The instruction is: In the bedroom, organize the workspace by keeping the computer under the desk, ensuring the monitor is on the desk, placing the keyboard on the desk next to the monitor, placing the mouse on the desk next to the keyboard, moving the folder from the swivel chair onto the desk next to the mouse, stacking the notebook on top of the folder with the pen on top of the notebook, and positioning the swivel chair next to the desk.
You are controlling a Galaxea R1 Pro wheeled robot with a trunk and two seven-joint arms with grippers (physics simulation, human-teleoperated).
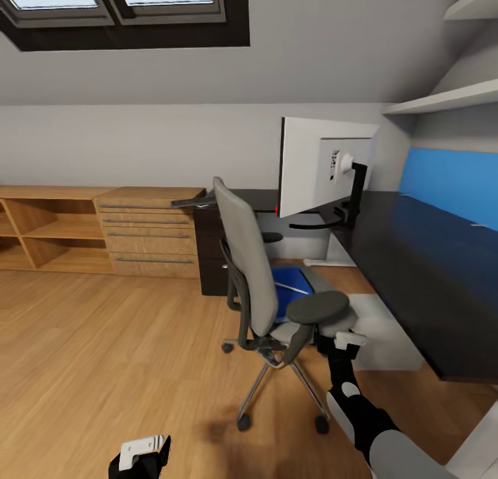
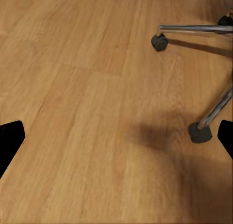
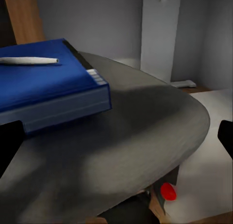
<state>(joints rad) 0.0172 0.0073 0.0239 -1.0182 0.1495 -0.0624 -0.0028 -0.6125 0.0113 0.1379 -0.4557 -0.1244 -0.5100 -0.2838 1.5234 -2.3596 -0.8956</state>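
The blue folder (image 3: 48, 90) lies on the swivel chair (image 1: 252, 271) seat, a pen (image 3: 29, 61) on top. The right gripper (image 1: 349, 341), fingers spread and empty, sits nearer, beside the armrest (image 1: 318, 307); the folder lies just left and beyond. The left gripper (image 1: 142, 451) hangs open over the floor (image 2: 87, 112).

The warm plank wood floor (image 2: 82, 112) looks smooth and satin; the swivel chair's shiny metal legs (image 2: 194, 28) gleam; its grey cloth seat (image 3: 141, 136) is matt.

Right arm (image 1: 360, 410): black segments, a glossy light-grey shell behind the wrist, white block nearest the gripper. Left arm (image 1: 142, 458): black, white bracket on top (fingertips show plain black).
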